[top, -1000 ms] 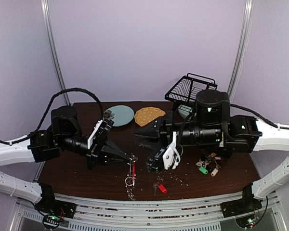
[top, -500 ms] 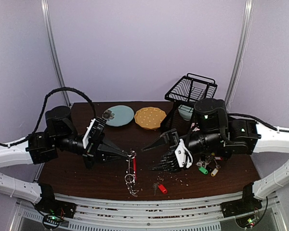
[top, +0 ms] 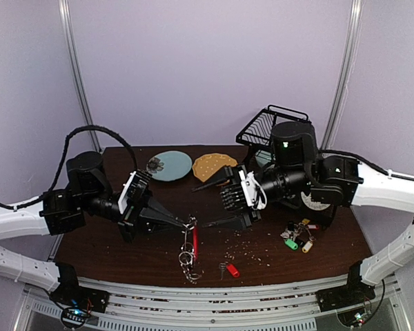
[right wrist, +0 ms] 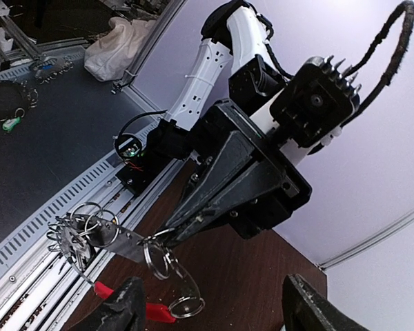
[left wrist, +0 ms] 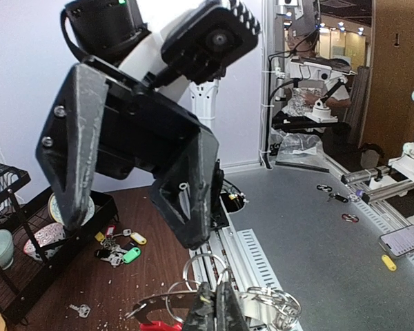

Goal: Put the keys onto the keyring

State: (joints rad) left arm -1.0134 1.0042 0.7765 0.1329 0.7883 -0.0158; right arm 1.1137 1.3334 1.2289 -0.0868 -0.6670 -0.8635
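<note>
Room stays free on the dark brown wooden table (top: 124,248) ahead of the raised arms. Left gripper (top: 186,224) pinches the silvery coiled keyring with its red sleeve (top: 191,241), dangling near the front edge. Right gripper (top: 224,203) gapes empty, level. Small silver key with a red tag (top: 229,269) lies below.
</note>
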